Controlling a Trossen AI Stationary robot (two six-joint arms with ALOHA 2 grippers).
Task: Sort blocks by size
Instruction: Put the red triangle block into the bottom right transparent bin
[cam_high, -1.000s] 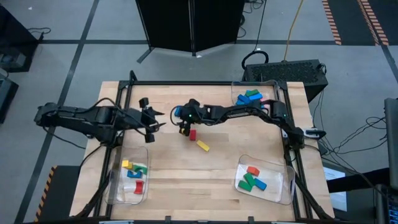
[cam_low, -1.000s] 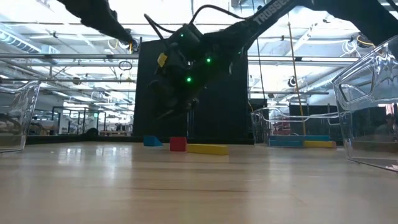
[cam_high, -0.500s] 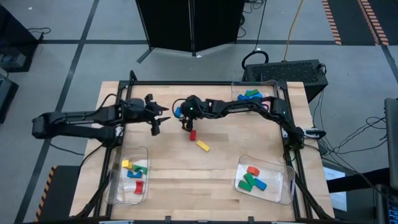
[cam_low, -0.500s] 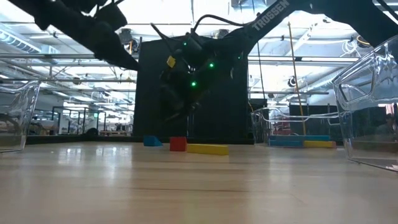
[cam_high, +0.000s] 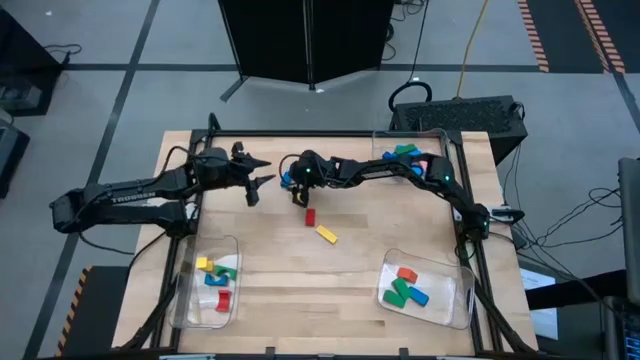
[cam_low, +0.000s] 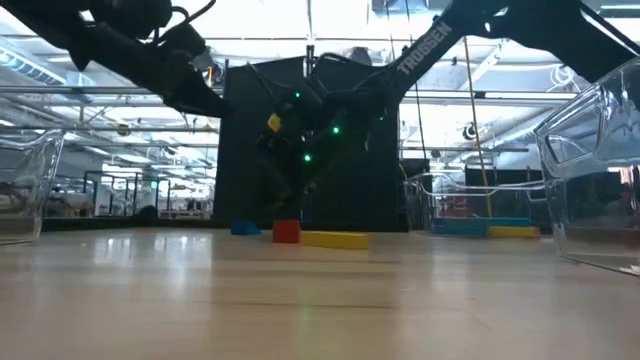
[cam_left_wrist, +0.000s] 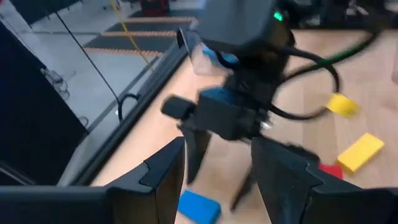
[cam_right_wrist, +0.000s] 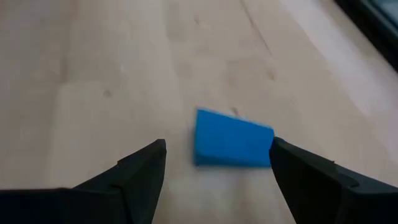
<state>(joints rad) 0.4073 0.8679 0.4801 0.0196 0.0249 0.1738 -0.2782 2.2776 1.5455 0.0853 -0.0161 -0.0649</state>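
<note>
Having shifted toward the table's far side over the last second, right gripper (cam_right_wrist: 216, 163) hanging open directly over the blue block (cam_right_wrist: 232, 139) lying flat there (pickup looks imminent), left gripper (cam_high: 252, 178) open, empty, just left of it.

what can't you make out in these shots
- Blue block in the high view: largely hidden under the right gripper.
- Blocks in the far tray, high view: partly covered by the right arm, so no count.
- Left gripper, left wrist view: the right gripper blocks what lies beyond it.
</note>
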